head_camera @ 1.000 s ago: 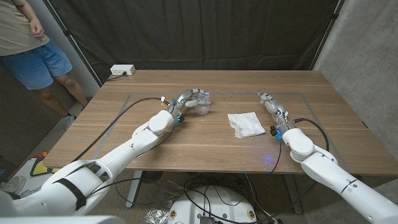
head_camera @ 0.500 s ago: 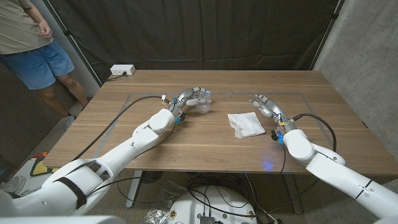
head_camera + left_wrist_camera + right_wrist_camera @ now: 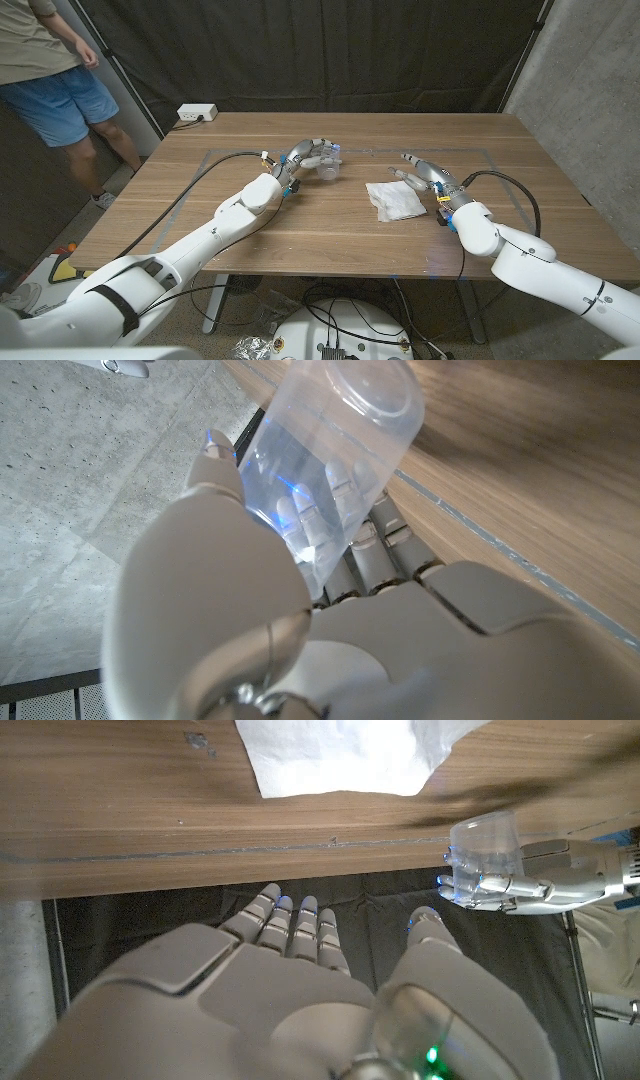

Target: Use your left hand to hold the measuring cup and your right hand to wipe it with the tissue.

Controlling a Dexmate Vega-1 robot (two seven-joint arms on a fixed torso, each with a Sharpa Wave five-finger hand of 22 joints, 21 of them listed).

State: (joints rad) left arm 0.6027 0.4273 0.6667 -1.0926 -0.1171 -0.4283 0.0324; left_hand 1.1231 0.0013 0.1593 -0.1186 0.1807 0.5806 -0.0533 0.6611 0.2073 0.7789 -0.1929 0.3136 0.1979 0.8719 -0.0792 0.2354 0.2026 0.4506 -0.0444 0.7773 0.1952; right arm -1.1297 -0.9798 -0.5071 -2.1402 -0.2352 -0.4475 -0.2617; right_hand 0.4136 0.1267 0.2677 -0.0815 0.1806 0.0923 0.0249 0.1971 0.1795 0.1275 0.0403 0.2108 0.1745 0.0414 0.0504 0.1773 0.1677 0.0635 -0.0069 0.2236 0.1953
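Note:
A clear plastic measuring cup (image 3: 327, 165) is off the table, gripped by my left hand (image 3: 308, 157) near the middle of the far half. In the left wrist view the cup (image 3: 335, 430) is tilted, its bottom pointing away, with my left hand's fingers (image 3: 300, 520) showing through its wall. A white crumpled tissue (image 3: 395, 199) lies on the table right of centre. My right hand (image 3: 427, 173) hovers just beside the tissue's far right corner, fingers apart and holding nothing. The right wrist view shows the tissue (image 3: 340, 755), my right hand (image 3: 300, 980) and the held cup (image 3: 485, 842).
A white power strip (image 3: 197, 113) sits at the table's far left edge. A black cable (image 3: 195, 185) runs over the table's left side along my left arm. A person (image 3: 50, 70) stands beyond the table's left corner. A thin marked outline (image 3: 470, 152) frames the work area.
My right hand has swung left toward the tissue and turned. My left hand has held the cup still. The person at the left has shifted.

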